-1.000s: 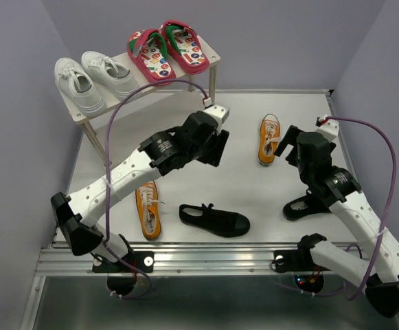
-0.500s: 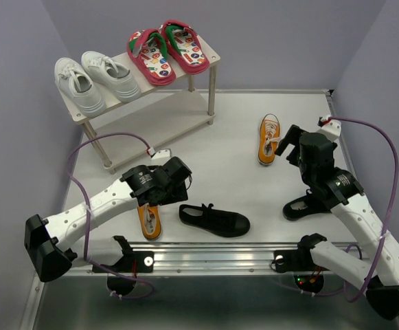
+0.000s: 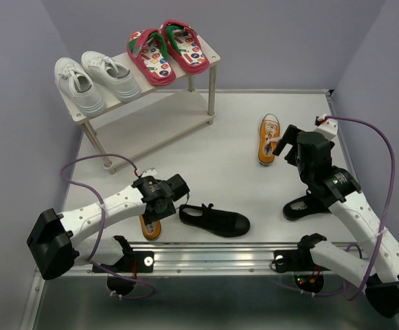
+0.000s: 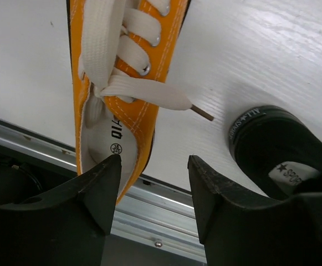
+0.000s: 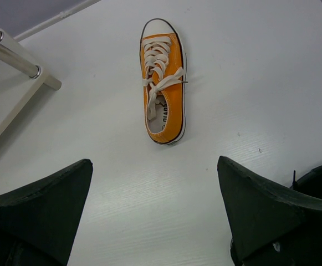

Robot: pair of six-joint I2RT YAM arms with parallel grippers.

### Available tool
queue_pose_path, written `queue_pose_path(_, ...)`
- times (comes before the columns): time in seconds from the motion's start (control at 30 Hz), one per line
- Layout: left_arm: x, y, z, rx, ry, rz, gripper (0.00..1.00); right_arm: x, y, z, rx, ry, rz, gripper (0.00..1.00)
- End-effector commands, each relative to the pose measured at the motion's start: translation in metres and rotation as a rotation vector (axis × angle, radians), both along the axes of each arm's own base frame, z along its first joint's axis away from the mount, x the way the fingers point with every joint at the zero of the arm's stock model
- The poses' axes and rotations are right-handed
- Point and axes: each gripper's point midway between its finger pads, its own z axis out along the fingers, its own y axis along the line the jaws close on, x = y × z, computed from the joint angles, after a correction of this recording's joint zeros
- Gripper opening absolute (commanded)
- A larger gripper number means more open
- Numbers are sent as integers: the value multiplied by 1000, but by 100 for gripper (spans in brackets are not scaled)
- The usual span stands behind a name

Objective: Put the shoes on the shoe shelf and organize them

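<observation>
Your left claw (image 4: 152, 166) is open at a middling gap, its fingers pointing down over the heel end of an orange sneaker (image 4: 124, 72). That sneaker lies on the table (image 4: 249, 50) close to the front rail (image 4: 166, 219), and you cannot tell whether a finger touches the heel. Just beside it lies a black shoe (image 4: 274, 147), heel end nearest the claw. Your right claw (image 5: 154, 166) is spread wide and grips nothing. It hangs above the table with the second orange sneaker (image 5: 163, 83) ahead of it, toe pointing away. The other black shoe (image 3: 301, 206) sits partly hidden under the right arm. On the top board of the shelf (image 3: 159, 124), the white sneakers (image 3: 93, 81) and the red flip-flops (image 3: 166, 49) stand side by side
</observation>
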Motion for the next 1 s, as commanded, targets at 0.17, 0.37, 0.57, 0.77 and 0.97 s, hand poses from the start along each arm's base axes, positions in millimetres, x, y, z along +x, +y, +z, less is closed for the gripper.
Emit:
queue_pose_path(0.17, 5, 17, -20, 4, -51, 87, 54, 11, 9, 13, 24, -49, 31, 100)
queue_pose_path(0.37, 20, 18, -16, 12, -94, 63, 38, 14, 13, 11, 20, -39, 41, 100)
queue_pose_path(0.57, 34, 6, -18, -1, -100, 35, 20, 16, 15, 17, 29, -53, 50, 100)
queue_pose_path(0.77, 35, 5, -21, 3, -92, 29, 71, 12, 10, 17, 16, -55, 39, 100)
queue_pose_path(0.97, 43, -1, -24, -18, -104, 11, 24, 12, 11, 14, 22, -49, 42, 100)
